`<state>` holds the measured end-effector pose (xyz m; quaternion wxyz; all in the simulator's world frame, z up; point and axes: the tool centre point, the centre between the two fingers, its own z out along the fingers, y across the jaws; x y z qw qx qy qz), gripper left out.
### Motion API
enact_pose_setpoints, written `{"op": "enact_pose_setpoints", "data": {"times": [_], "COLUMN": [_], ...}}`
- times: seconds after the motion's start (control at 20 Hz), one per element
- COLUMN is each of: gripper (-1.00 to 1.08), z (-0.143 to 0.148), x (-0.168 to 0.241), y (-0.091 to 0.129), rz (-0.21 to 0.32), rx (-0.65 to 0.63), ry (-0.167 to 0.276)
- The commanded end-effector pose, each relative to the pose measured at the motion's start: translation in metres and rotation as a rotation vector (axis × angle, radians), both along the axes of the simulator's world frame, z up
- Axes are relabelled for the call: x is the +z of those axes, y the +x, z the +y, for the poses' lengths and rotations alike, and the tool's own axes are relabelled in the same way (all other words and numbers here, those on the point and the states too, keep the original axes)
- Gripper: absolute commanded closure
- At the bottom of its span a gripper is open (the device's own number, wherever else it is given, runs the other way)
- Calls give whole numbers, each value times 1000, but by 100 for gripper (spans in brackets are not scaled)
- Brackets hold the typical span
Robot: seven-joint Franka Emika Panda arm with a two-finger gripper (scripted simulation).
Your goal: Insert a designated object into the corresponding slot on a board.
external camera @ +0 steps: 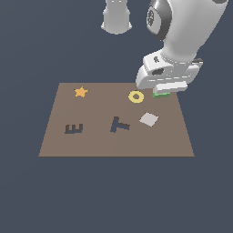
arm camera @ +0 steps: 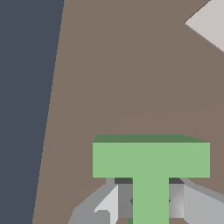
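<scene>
The green T-shaped block [external camera: 161, 94] lies at the far right of the brown board [external camera: 91, 143], mostly hidden under my gripper [external camera: 162, 91] in the exterior view. In the wrist view the block [arm camera: 151, 159] fills the lower part of the picture. My gripper [arm camera: 150, 202] has a grey finger pressed against each side of the block's stem, so it is shut on it. The dark T-shaped slot [external camera: 119, 124] is in the board's middle, nearer the front, well to the exterior view's left of the gripper. It does not show in the wrist view.
A yellow ring [external camera: 135, 96] lies just to the exterior view's left of the gripper. A grey square tile [external camera: 149, 119] [arm camera: 210, 22] sits between the gripper and the slot. A dark E-shaped recess [external camera: 73, 129] and an orange star [external camera: 80, 92] are on the board's left half.
</scene>
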<state>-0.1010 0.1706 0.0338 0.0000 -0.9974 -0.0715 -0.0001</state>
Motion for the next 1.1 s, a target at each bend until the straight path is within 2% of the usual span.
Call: {"op": "enact_pose_setpoints", "data": {"times": [0.0, 0.55, 1.05], "gripper": [108, 108, 108], "z": [0, 2, 0], "x": [0, 0, 1], "y": [0, 15, 53], "rz": [1, 1, 0], "rx": [-1, -120, -415], "ry": [0, 0, 1]}}
